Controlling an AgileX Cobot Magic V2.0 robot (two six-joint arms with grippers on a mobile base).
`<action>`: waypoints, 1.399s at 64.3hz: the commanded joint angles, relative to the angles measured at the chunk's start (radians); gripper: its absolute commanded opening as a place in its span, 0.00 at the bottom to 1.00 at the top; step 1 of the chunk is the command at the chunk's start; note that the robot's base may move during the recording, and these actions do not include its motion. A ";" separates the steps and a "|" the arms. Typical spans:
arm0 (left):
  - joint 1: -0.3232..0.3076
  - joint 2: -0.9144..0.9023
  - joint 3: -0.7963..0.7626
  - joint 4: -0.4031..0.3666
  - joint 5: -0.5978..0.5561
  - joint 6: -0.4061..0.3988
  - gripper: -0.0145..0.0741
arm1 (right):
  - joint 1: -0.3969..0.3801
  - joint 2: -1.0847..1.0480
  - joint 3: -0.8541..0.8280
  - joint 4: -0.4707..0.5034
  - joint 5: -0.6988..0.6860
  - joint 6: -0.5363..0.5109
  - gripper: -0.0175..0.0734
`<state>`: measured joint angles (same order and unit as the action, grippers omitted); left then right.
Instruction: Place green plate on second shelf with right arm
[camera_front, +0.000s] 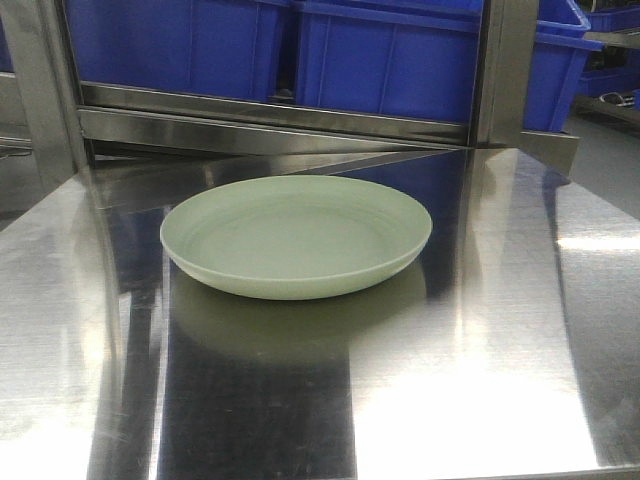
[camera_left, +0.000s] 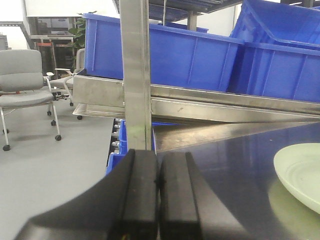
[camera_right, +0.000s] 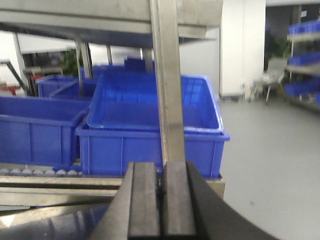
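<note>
The green plate (camera_front: 296, 236) is pale sage-green, round and shallow. It lies flat on the shiny steel table (camera_front: 500, 380), near the middle. Its left edge also shows at the right of the left wrist view (camera_left: 300, 172). No gripper shows in the front view. My left gripper (camera_left: 158, 160) is shut and empty, well above table height, to the left of the plate. My right gripper (camera_right: 162, 172) is shut and empty. It faces a steel upright (camera_right: 167, 90) and blue bins; the plate is out of its view.
A steel shelf rail (camera_front: 270, 120) runs behind the table, with blue plastic bins (camera_front: 390, 60) on it. Steel uprights (camera_left: 136, 75) stand at the table's back corners. A grey office chair (camera_left: 22, 85) stands on the floor at the left.
</note>
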<state>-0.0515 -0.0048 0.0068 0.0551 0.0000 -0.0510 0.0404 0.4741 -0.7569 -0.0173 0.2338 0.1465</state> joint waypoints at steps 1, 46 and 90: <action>-0.006 -0.020 0.042 -0.004 -0.082 -0.006 0.31 | 0.005 0.171 -0.179 0.017 0.019 0.001 0.25; -0.006 -0.020 0.042 -0.004 -0.082 -0.006 0.31 | 0.293 0.978 -0.483 0.360 0.367 -0.044 0.44; -0.006 -0.020 0.042 -0.004 -0.082 -0.006 0.31 | 0.294 1.206 -0.483 0.506 0.387 -0.044 0.73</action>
<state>-0.0515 -0.0048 0.0068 0.0551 0.0000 -0.0510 0.3300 1.7015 -1.2042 0.4414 0.6652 0.1072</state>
